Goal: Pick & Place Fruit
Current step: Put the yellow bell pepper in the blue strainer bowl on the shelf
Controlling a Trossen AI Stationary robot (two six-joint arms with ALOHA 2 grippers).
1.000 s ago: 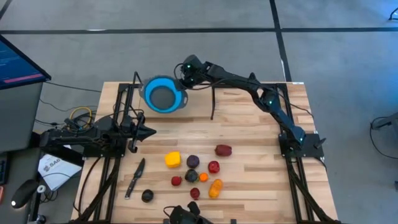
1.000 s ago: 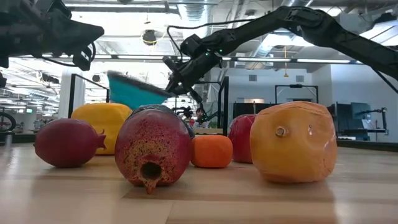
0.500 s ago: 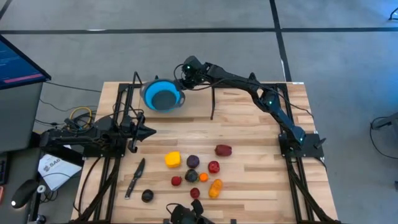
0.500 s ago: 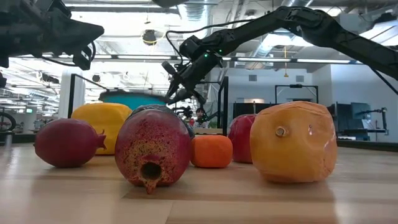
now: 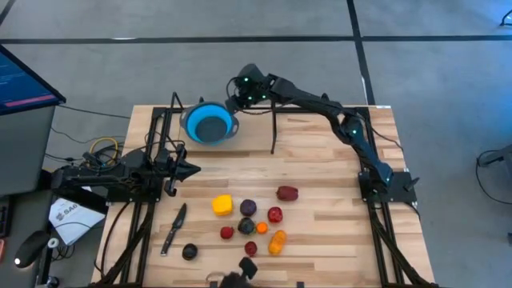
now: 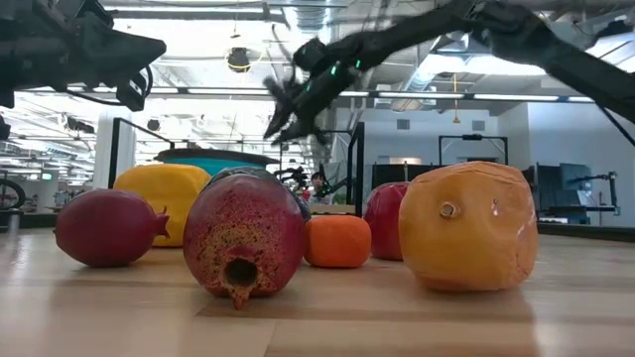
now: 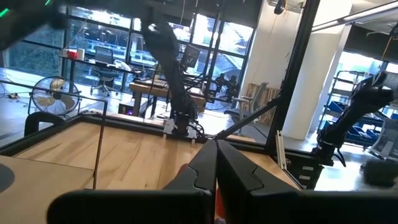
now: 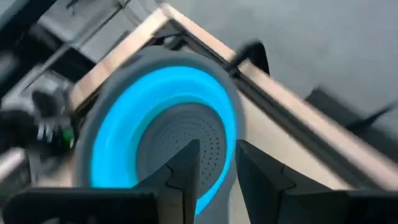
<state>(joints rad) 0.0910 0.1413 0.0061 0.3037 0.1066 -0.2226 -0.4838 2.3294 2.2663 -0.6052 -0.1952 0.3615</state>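
Wooden worktop (image 5: pixel 320 160): we see right end effector (image 5: pixel 238 102) slightly parted, empty, beside blue bowl (image 5: pixel 210 122); left end effector (image 5: pixel 190 169) closed; fruit (image 5: pixel 222 206) clustered near front.

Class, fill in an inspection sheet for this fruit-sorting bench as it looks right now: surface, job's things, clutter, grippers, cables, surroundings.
Surface: pale wooden table, bare across its middle.
Job's things: toy fruits clustered near the front edge, among them a yellow one, a red one and a near-black one set apart to the left.
Clutter: blue bowl at the table's far edge; knife lying left of the fruit.
Grippers: right gripper just above the bowl's rim, fingers parted, holding nothing; left gripper shut and empty, waiting at the left side.
Cables: yellow and dark wires by the left arm's base.
Surroundings: grey floor; a monitor at far left.
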